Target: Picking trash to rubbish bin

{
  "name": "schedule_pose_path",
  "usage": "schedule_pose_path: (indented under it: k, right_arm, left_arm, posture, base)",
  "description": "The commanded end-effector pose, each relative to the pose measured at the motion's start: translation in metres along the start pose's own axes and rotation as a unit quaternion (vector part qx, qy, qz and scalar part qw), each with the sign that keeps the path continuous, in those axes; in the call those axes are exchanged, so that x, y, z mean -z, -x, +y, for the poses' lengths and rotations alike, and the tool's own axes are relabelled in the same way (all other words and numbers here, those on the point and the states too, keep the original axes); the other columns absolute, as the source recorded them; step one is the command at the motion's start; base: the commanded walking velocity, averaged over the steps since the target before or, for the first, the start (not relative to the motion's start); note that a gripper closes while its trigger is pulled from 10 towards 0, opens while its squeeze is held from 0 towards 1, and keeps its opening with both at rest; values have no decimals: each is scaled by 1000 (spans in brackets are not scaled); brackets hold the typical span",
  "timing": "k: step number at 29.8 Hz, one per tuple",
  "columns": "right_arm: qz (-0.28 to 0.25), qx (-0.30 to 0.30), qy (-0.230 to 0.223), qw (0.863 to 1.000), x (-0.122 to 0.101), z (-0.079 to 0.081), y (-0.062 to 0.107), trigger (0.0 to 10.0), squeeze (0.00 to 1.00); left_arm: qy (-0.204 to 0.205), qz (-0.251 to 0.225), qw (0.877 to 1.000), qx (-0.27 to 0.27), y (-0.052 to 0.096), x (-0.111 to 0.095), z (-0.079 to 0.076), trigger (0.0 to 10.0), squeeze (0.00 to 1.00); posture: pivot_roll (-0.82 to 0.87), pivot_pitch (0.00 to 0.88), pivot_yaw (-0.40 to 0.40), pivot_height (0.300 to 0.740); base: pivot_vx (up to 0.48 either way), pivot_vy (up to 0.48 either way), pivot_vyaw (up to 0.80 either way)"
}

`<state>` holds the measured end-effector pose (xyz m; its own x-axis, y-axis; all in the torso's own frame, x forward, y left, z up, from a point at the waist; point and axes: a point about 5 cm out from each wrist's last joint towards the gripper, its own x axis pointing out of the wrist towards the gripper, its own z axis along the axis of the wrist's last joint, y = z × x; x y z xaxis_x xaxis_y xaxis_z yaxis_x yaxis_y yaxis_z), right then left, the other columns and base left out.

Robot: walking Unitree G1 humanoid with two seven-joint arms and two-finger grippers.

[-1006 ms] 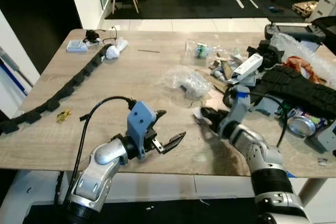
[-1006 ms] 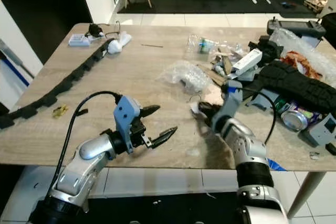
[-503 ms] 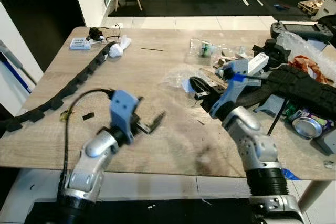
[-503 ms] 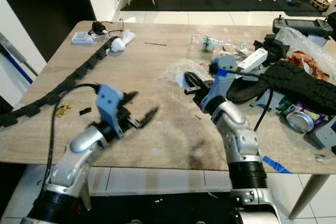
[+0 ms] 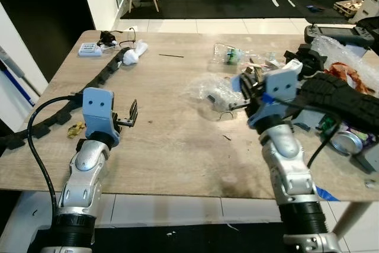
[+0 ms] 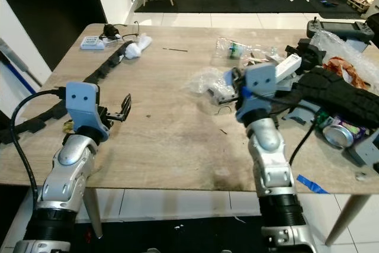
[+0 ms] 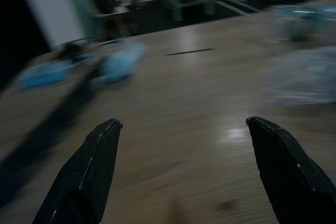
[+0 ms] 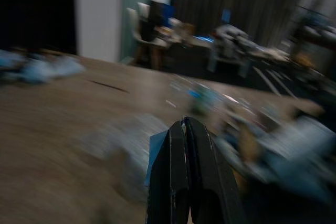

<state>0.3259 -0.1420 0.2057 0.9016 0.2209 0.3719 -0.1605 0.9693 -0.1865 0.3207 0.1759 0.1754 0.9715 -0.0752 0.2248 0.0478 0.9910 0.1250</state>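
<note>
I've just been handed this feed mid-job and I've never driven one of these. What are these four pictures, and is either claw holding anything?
It is a humanoid robot with two silver arms, standing at a wooden table. The two wide pictures come from its head camera, looking down. The other two look along each claw's black fingers.

The left gripper hovers open over bare wood and holds nothing. The right gripper is shut, raised by the crumpled clear plastic. A small blue scrap shows at its tips; whether it is pinched, the blur hides.

Also on the table: a black cable chain, a white tissue wad, a tin can and mixed clutter on the robot's right.
</note>
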Motion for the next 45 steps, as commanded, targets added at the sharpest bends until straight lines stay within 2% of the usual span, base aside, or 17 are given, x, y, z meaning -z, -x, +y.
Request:
schedule_pose_path:
  k: [1,8,27,34,36,40,41,42,43,44,45]
  right_arm:
    - [-6,13,0,1000,0,-2,4,10000,0]
    - [-5,12,3,1000,2,0,5,10000,0]
    - [3,-5,19,1000,5,5,1,10000,0]
    - [-6,11,7,1000,3,3,-1,10000,0]
    - [-9,30,-6,999,3,0,-2,10000,0]
    - [-20,46,-13,999,1,-2,-3,10000,0]
    - [-34,86,-33,995,-1,-8,-6,10000,0]
    - [-34,86,-33,995,-1,-8,-6,10000,0]
    - [-41,99,-34,994,-2,-10,-7,10000,0]
    - [-48,117,-26,992,-3,-12,-7,10000,0]
    - [-46,112,-29,992,-2,-11,-7,10000,0]
  left_arm:
    - [-4,0,1000,17,2,1,-11,10000,0]
    - [10,-13,1000,24,-2,-5,-16,10000,0]
    - [1,-9,1000,15,-5,-4,-16,10000,0]
    - [25,-11,1000,14,-9,-7,-20,10000,0]
    - [56,2,998,0,-11,-6,-21,10000,0]
    - [60,1,998,-9,-12,-7,-21,10000,0]
    - [79,-11,996,-39,-16,-11,-18,10000,31]
    - [79,-11,996,-39,-16,-11,-18,10000,31]
    - [86,-15,995,-48,-17,-12,-17,10000,180]
    - [84,-20,995,-49,-18,-14,-16,10000,259]
    - [93,-23,994,-49,-19,-15,-17,10000,239]
  posture:
    - [24,138,33,740]
    - [22,136,31,740]
    - [23,132,25,740]
    - [24,129,27,740]
    - [27,126,29,740]
    - [24,124,30,740]
    - [27,123,32,740]
    - [27,123,32,740]
    - [27,123,32,740]
    - [27,122,32,740]
    - [27,122,32,740]
  base:
    - [0,0,-800]
    - [0,0,-800]
    - [0,0,-800]
    - [0,0,-800]
    - [0,0,-800]
    - [0,0,-800]
    - [0,0,-800]
    - [0,0,-800]
    - [0,0,-800]
    - [0,0,-800]
    - [0,0,-800]
